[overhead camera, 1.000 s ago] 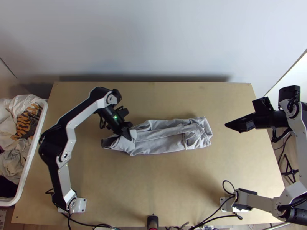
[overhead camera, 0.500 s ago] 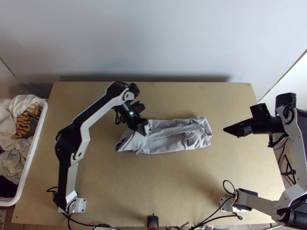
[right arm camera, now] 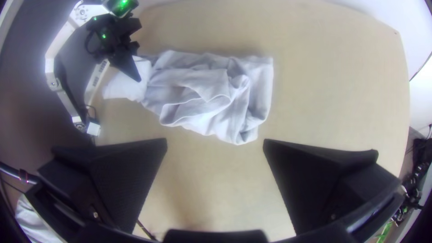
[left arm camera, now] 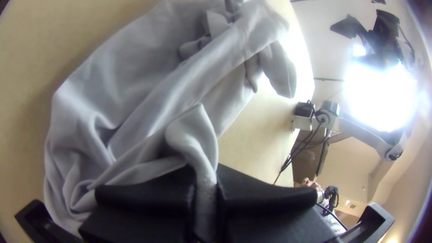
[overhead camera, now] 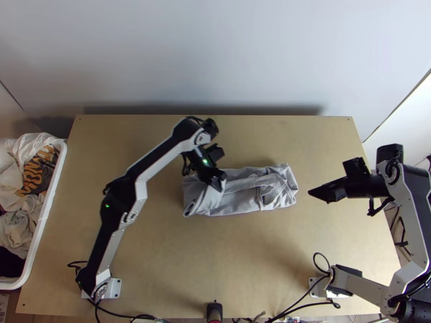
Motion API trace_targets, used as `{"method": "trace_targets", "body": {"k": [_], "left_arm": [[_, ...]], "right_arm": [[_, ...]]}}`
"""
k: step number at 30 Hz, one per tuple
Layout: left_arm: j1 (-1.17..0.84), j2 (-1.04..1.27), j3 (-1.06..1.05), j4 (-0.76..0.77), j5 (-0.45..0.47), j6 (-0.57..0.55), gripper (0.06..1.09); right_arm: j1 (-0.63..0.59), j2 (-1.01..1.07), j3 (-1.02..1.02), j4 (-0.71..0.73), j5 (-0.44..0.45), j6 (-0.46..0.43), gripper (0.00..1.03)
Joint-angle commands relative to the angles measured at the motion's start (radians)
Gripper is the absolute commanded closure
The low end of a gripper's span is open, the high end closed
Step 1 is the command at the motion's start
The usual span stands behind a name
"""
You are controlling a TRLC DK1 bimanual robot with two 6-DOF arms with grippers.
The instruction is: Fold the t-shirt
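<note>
Shirt point(overhead camera: 245, 203), pale grey, lies mid-worktop point(overhead camera: 178, 269) as a long narrow strip, running left to right from where I stand. Left gripper point(left arm camera: 206, 175) is over its left part, fingers closed on a pinch of cloth that stands up as a ridge between them. That grip is well inboard of the strip's far ends, presumably so the left part can be doubled over toward the middle; I read this as shortening the strip, the lengthwise folding largely done. Right gripper point(overhead camera: 311, 192) hangs just beyond the right end, its fingers wide apart and holding nothing, likely parked there to leave the fold room or take that end next.

Obstacles: the right half is rumpled, with a loose flap on top that may bunch under another layer. The left arm point(overhead camera: 156, 161) slants across the worktop and covers some of the cloth's left part. Cables point(overhead camera: 307, 290) loop by the right base, well apart from the shirt. Basket point(overhead camera: 47, 202) of other clothes point(overhead camera: 27, 215) stands at the left edge, not in the way.
</note>
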Motion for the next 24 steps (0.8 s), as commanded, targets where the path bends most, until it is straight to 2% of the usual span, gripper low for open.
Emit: {"method": "trace_targets", "body": {"k": [1,10,24], "left_arm": [[-0.072,0.083,0.086,0.030,-0.017,0.039,1.05],[-0.129,0.126,0.142,0.118,-0.050,0.039,1.05],[-0.184,0.131,0.146,0.373,-0.078,0.043,1.05]], "right_arm": [[0.001,-0.026,-0.093,0.040,-0.016,-0.002,0.04],[0.010,-0.070,-0.179,0.088,-0.033,0.011,0.04],[0.036,-0.082,-0.265,0.152,-0.033,0.034,0.04]]}}
